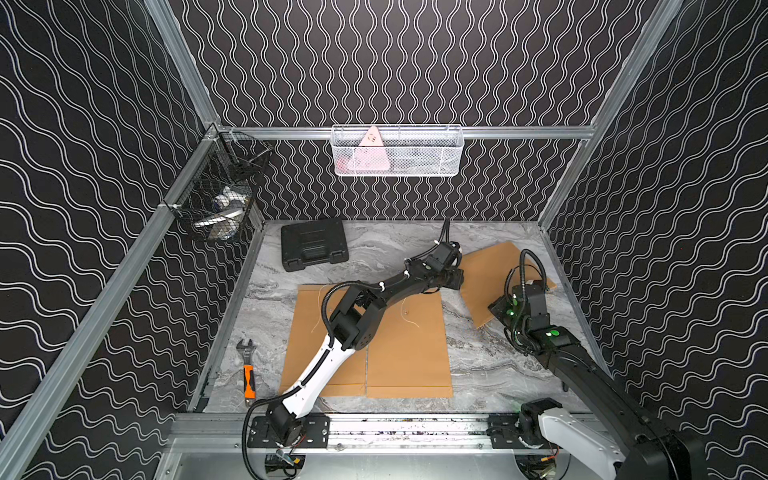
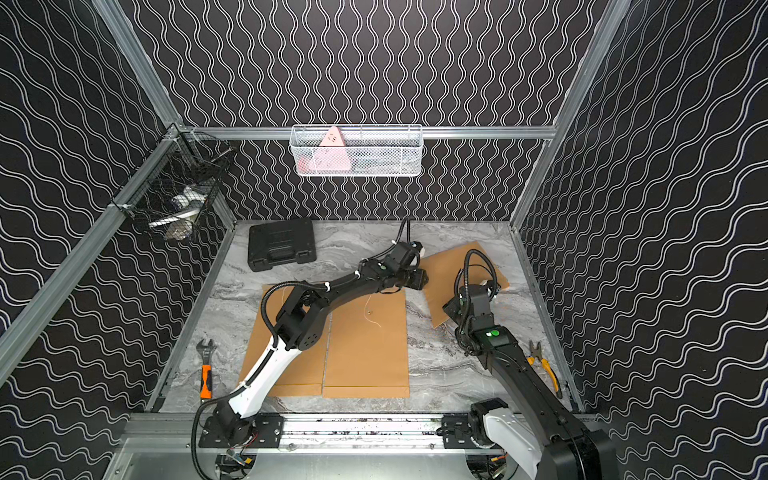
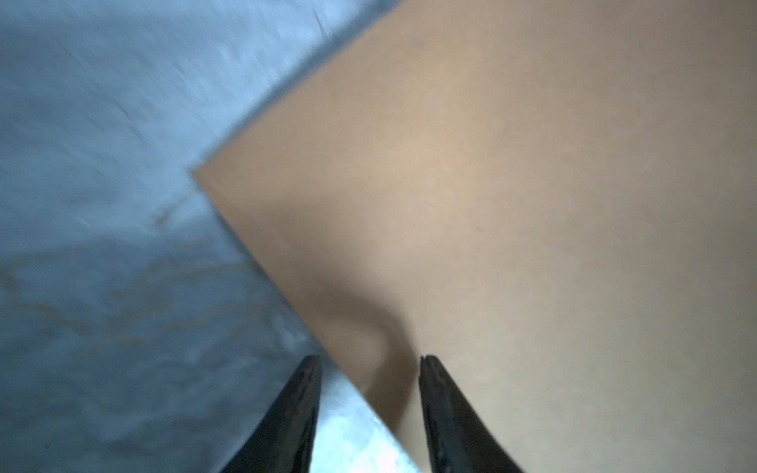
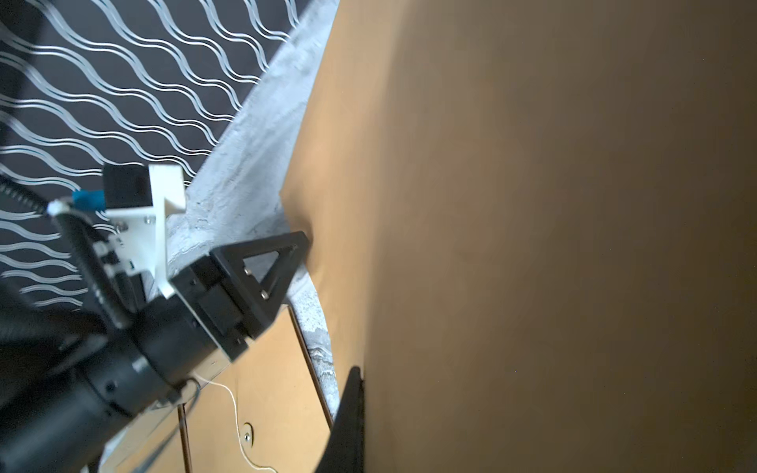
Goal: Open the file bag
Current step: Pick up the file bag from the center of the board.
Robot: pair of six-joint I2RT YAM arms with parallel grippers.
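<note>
Table [image 1: 478, 365] is marble. The target file bag [image 1: 492, 270] lies skewed at the right rear, well apart from the two other kraft bags [image 1: 407, 345], which lie flat side by side mid-table. Near edge of the skewed bag looks raised off the marble. Only plain kraft face shows in any view, with no flap, button or string visible on it, so I'd call the opening itself not started. This reads as the grab-and-position stage, with closure and flap both left to do. Right gripper [image 4: 357, 374] is clamped tight on the bag's near edge, one finger showing and the other hidden behind the paper. Left gripper [image 3: 370, 359] sits at the bag's side edge, jaws partly apart, straddling that edge without pinching it.
</note>
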